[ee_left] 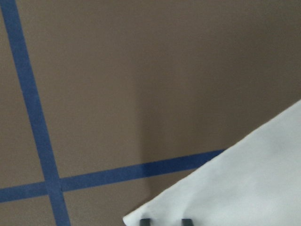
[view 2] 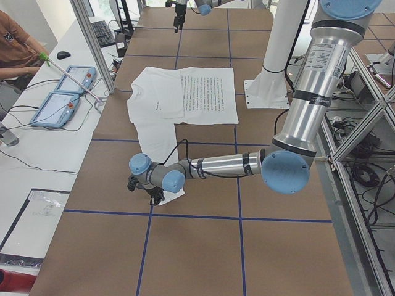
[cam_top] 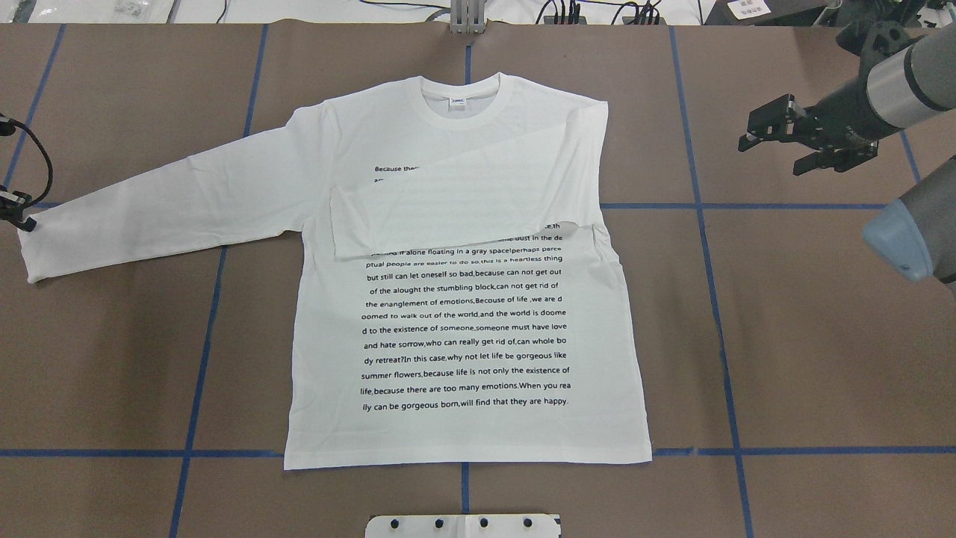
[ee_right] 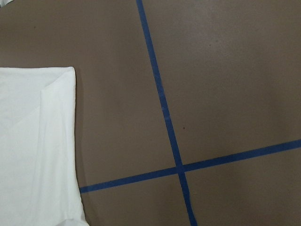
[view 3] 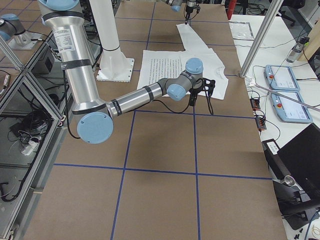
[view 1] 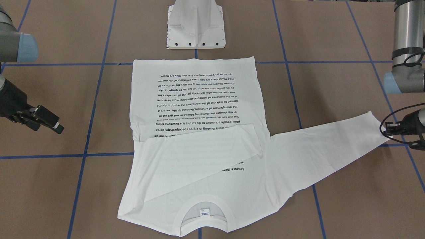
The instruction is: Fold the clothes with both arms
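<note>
The white long-sleeved T-shirt (cam_top: 463, 314) lies flat on the brown table, black text side up, with its collar (cam_top: 461, 101) and neck label at the far side. One sleeve (cam_top: 463, 209) is folded across the chest. The other sleeve (cam_top: 164, 205) stretches out flat to the robot's left. My left gripper (view 1: 388, 132) sits low at that sleeve's cuff (view 1: 378, 127). In the left wrist view its fingertips (ee_left: 187, 221) rest on the cuff edge, a narrow gap apart. My right gripper (cam_top: 769, 155) is open and empty, off the shirt's right side.
The white pedestal base (view 1: 196, 30) stands at the near edge by the shirt's hem. Blue tape lines (cam_top: 717, 299) grid the brown table. A side bench with teach pendants (view 2: 58, 105) and an operator (view 2: 15, 46) runs along the far side.
</note>
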`<action>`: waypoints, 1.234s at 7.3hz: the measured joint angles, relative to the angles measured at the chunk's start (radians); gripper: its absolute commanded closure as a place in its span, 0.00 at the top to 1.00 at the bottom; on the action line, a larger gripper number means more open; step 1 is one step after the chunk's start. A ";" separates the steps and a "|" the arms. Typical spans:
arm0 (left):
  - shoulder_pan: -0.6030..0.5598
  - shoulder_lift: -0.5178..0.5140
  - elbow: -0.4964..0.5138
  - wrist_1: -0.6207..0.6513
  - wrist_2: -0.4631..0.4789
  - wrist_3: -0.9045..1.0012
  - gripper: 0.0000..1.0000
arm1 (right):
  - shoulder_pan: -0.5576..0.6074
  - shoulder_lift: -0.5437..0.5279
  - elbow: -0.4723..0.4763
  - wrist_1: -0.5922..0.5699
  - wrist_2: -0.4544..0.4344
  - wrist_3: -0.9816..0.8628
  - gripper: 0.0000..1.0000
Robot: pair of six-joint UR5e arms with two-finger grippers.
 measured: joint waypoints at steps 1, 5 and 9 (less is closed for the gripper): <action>0.000 -0.002 -0.003 0.003 -0.001 0.000 0.00 | 0.003 0.000 0.002 0.000 0.007 0.000 0.99; -0.003 0.005 -0.005 0.011 -0.003 0.012 0.52 | 0.011 -0.004 0.004 0.000 0.018 0.000 0.99; -0.013 0.006 0.023 0.013 -0.041 0.012 0.54 | 0.012 -0.006 0.005 0.000 0.016 0.002 0.99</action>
